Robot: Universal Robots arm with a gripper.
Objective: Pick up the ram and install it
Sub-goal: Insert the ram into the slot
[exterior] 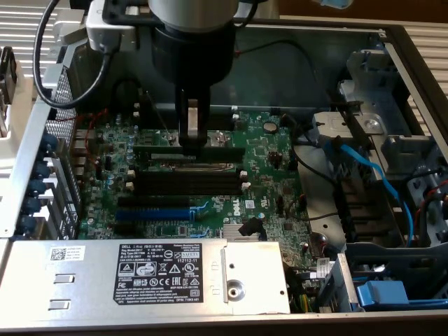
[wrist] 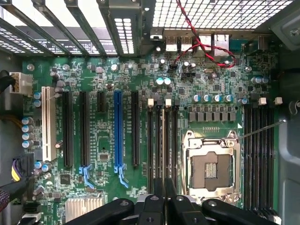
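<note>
The open computer case [exterior: 21, 161] holds a green motherboard [exterior: 273, 182]. In the exterior view, a grey power supply [exterior: 161, 269] with a black label spans the near edge of the case. A drive bay with a blue cable [exterior: 371, 175] occupies the exterior view's right. On the board, the blue expansion slot [exterior: 154, 213] lies just beside the bank of long black memory slots [exterior: 189, 183]. A finned heatsink [exterior: 241, 231] sits near the power supply edge. In the wrist view, the bare CPU socket [wrist: 211, 166] lies beside the memory slots, and a red-and-black wire pair [wrist: 201, 44] loops near the rear ports. Only the ram stands between the gripper [exterior: 190, 140] and the slot bank. The ram [exterior: 217, 150] lies lengthwise, parallel with the black slots, on the side of the bank away from the blue slot. It is not yet seated. The gripper stands upright over the ram's middle, jaws drawn nearly together and clamped on its upper edge.
</note>
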